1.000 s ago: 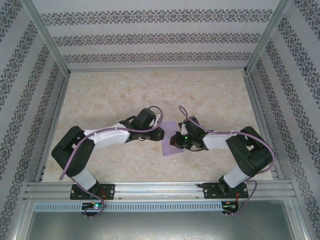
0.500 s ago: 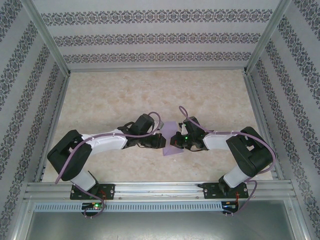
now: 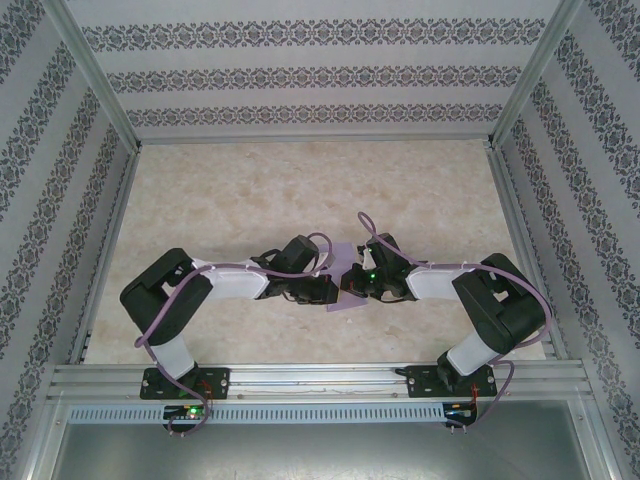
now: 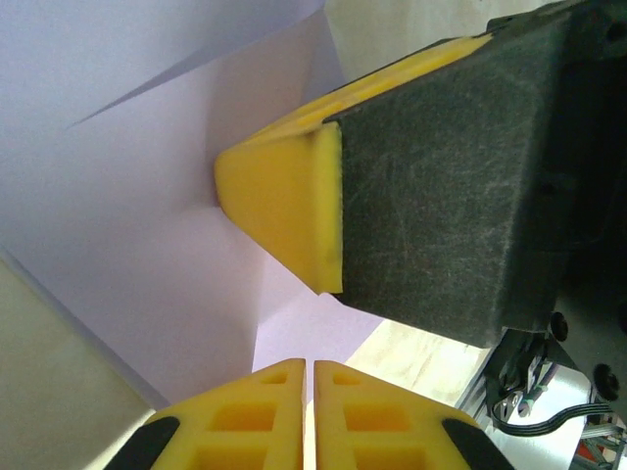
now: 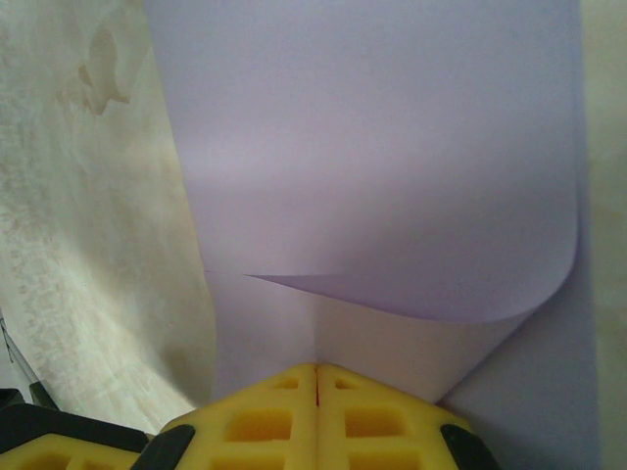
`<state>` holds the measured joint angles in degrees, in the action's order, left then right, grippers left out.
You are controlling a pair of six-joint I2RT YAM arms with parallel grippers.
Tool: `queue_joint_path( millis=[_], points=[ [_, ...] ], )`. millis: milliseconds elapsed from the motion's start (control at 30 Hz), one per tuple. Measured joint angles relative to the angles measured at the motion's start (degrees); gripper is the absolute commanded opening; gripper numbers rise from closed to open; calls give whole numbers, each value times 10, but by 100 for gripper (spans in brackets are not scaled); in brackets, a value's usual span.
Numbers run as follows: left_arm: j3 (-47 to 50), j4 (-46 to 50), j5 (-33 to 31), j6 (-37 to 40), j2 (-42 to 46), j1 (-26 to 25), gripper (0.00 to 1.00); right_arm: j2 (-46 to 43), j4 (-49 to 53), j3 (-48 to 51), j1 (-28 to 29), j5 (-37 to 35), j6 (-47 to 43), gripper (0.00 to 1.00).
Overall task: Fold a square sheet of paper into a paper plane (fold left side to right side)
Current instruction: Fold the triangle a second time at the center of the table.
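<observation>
Thin lavender square sheet of paper (image 5: 372, 147) (pinched by right hand (image 5: 315, 370), closed) risks tearing if tugged.

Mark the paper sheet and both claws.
paper sheet (image 5: 372, 147), right wrist view, on its curled-over flap.
left claw (image 4: 310, 367), left wrist view, between its yellow fingertips.
right claw (image 5: 315, 370), right wrist view, between its yellow fingertips.

Smooth, matt paper sheet (image 5: 372, 147)

Lavender square sheet of paper (image 5: 392, 147), mid-table (image 3: 300, 190), partly folded, one flap lifted, curling over
</observation>
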<state>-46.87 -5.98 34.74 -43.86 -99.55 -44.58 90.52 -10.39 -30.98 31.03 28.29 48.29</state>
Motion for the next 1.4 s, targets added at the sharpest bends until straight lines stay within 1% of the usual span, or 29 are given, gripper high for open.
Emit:
queue_joint_path(
  millis=[667, 967, 1233, 1400],
  points=[
    [13, -1, -9, -1, -20, -1, 10, 1, 0, 0, 0, 0, 0, 0],
    [13, 1, -26, 3, -20, -11, 5, -2, 6, -3, 0, 2, -3, 0],
    [7, 6, -50, 17, -20, -24, 2, -35, 18, -2, 0, 2, -7, 0],
    [4, 10, -56, 20, -20, -27, 1, -36, 2, 6, 14, 0, -5, 0]
  ],
)
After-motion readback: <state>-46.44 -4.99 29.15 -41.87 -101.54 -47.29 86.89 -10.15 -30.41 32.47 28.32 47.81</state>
